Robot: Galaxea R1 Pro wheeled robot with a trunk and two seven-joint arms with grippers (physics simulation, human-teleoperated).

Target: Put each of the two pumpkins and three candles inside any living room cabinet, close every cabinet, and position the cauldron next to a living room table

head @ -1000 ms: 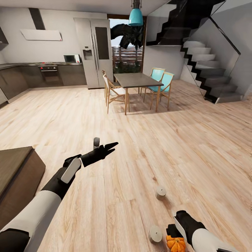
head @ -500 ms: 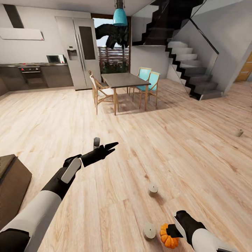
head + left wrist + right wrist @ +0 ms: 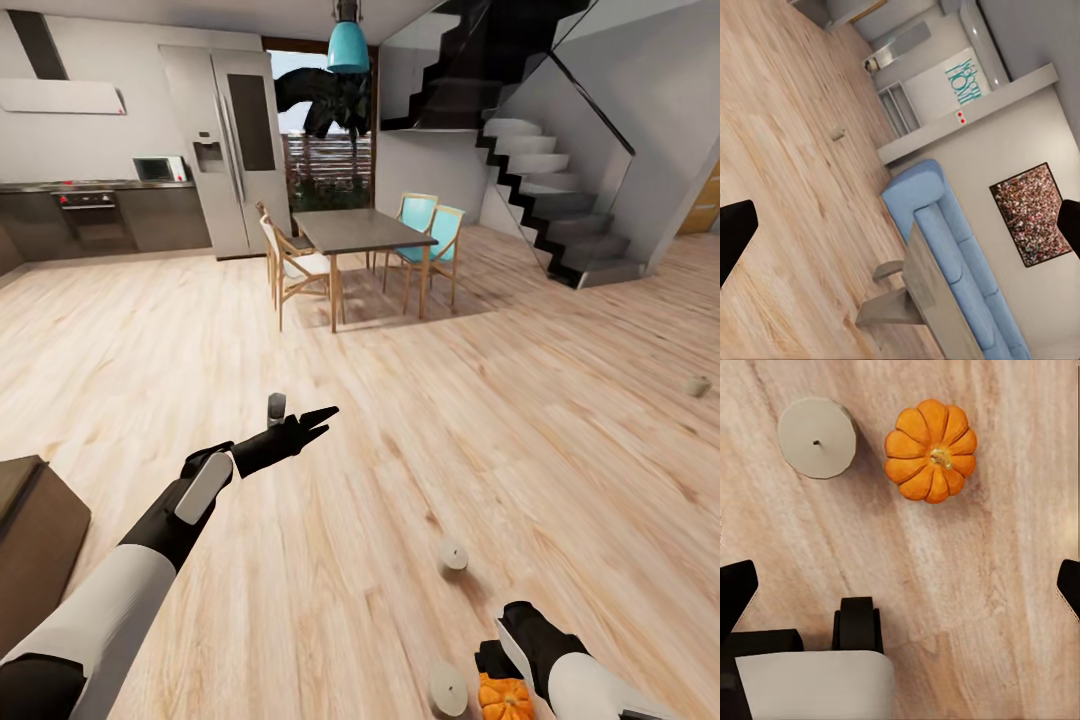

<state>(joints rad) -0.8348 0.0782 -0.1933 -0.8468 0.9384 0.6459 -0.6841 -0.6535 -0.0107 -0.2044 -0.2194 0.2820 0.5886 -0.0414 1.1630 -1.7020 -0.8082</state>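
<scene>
Pumpkin (image 3: 505, 698) on the wooden floor (image 3: 400, 450), just under the robot's right claw (image 3: 900, 585), which hangs above it with fingers spread wide and empty. In the right wrist view the pumpkin (image 3: 931, 451) sits ahead of the open fingers, off centre, with a squat candle (image 3: 817, 437) just beside it. A second candle (image 3: 453, 556) stands a little farther ahead, and a third candle (image 3: 698, 385) lies well off to the right. The left claw (image 3: 315, 422), stretched forward and also open, holds nothing. The right arm is clearly nearer the pumpkin.
</scene>
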